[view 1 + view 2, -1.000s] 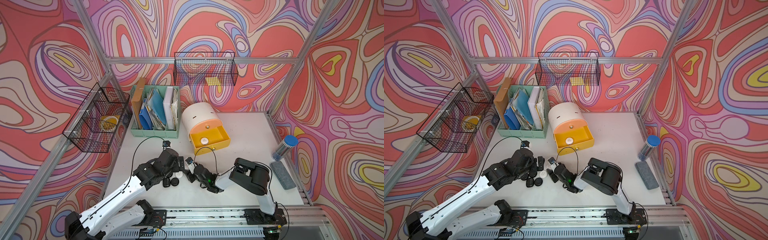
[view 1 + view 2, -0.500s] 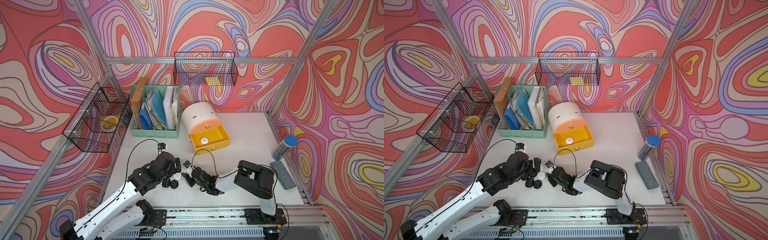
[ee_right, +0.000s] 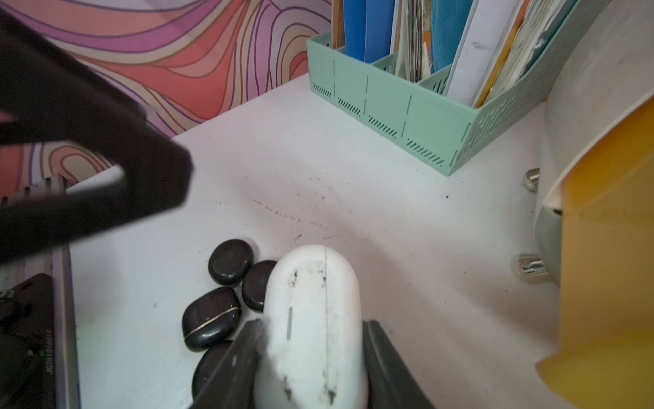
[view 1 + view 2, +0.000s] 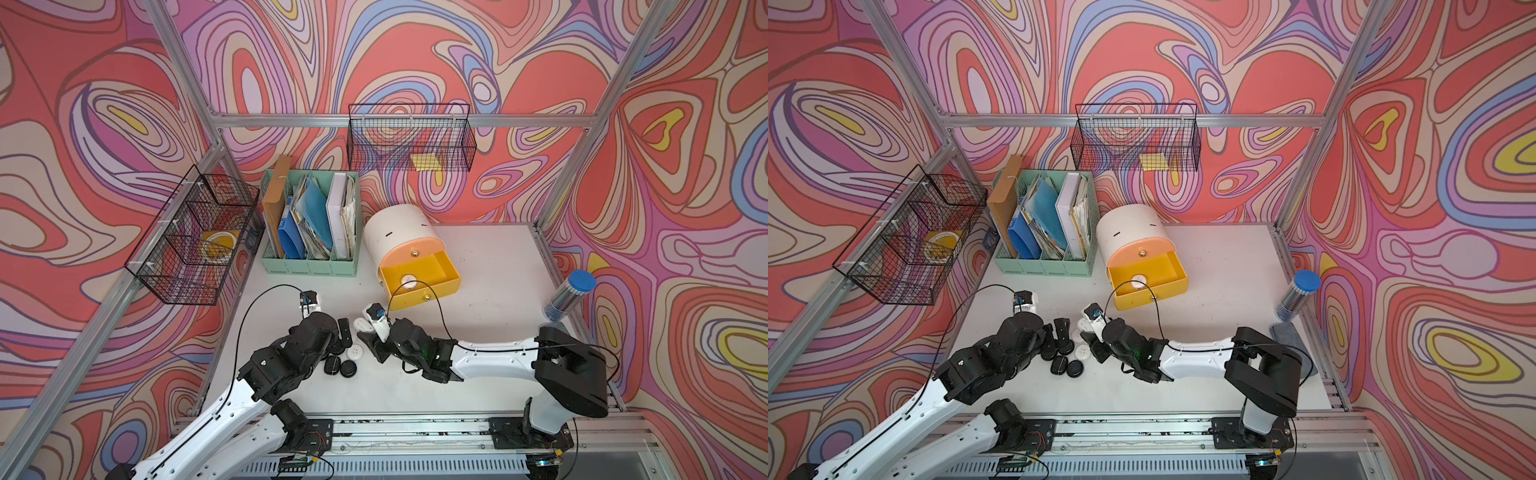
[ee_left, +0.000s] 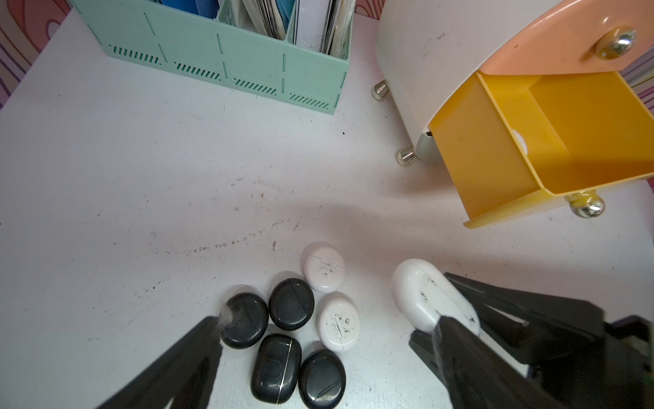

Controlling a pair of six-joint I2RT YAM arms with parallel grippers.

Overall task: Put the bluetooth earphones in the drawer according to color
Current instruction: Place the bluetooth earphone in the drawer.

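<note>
My right gripper (image 3: pixel 311 357) is shut on a long white earphone case (image 3: pixel 313 311), low over the table beside the pile; the same case shows in the left wrist view (image 5: pixel 423 294) and in a top view (image 4: pixel 360 324). My left gripper (image 5: pixel 325 354) is open above the pile with nothing between its fingers. Several black cases (image 5: pixel 291 304) and two white ones (image 5: pixel 338 324) lie there. The drawer chest (image 4: pixel 399 232) stands at the back; its yellow drawer (image 4: pixel 446 278) is pulled out with a white case (image 4: pixel 409 279) inside, and the peach one is shut.
A mint-green file holder (image 4: pixel 309 224) stands left of the chest. Wire baskets hang on the left wall (image 4: pixel 195 241) and the back wall (image 4: pixel 409 141). A blue-lidded clear tube (image 4: pixel 569 295) and a grey pad (image 4: pixel 1291 353) sit at the right edge.
My right gripper has risen with the white case in it. My left arm has drawn back slightly toward the front left, still open.
</note>
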